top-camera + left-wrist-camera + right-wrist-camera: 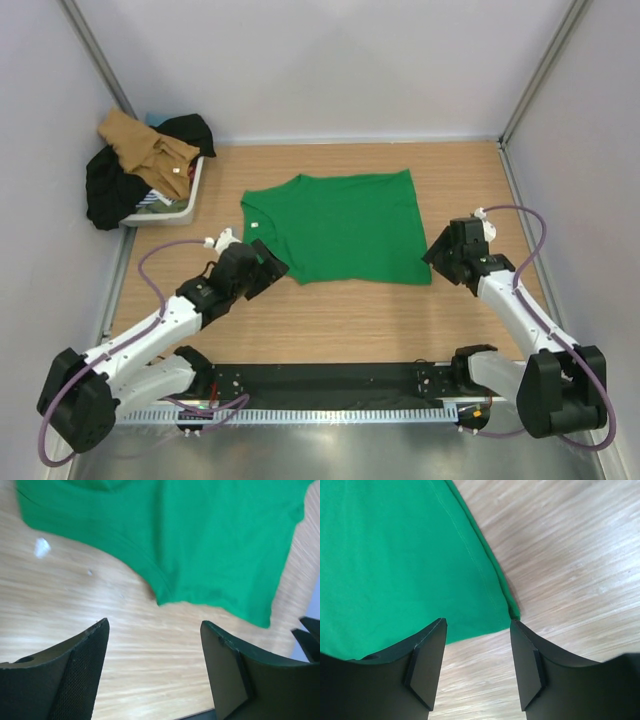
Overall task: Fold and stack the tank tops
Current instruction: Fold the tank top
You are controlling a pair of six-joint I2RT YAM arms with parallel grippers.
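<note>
Two tank tops, top view: the green tank top [340, 228] lies spread flat in the middle of the table [340, 325]. The tan tank top [148, 150] is heaped on dark clothes [108, 188] in the tray [192, 200] at the far left, well apart from the green one.
Arms, top view: the left gripper [270, 268] is at the green top's near-left corner and the right gripper [438, 254] at its near-right corner. Neither is carrying anything.
Left wrist view, gripper: the jaws stand wide apart and hold nothing, with bare wood between the fingers [85, 650].
Left wrist view, cloth: the near-left corner of the green top sits just ahead of the gap and is not yet inside it. A white speck [41, 547] lies on the wood beside the curved edge.
Right wrist view, gripper: the jaws are open and hold nothing.
Right wrist view, cloth: the green top's near-right corner lies at the tip of one finger [522, 645]. The other finger is over the fabric, so the side edge runs into the gap.
Step in hand: judging by both poses, this is the approach for the first fold of the green top. No fold has been made and nothing is stacked.
Next move: it calls for the left gripper to go a little farther forward over its corner. Both grippers would then lower to the wood and pinch both layers at each corner. The thin cloth lies flat, so the fingertips would probably need to get under the edge.
</note>
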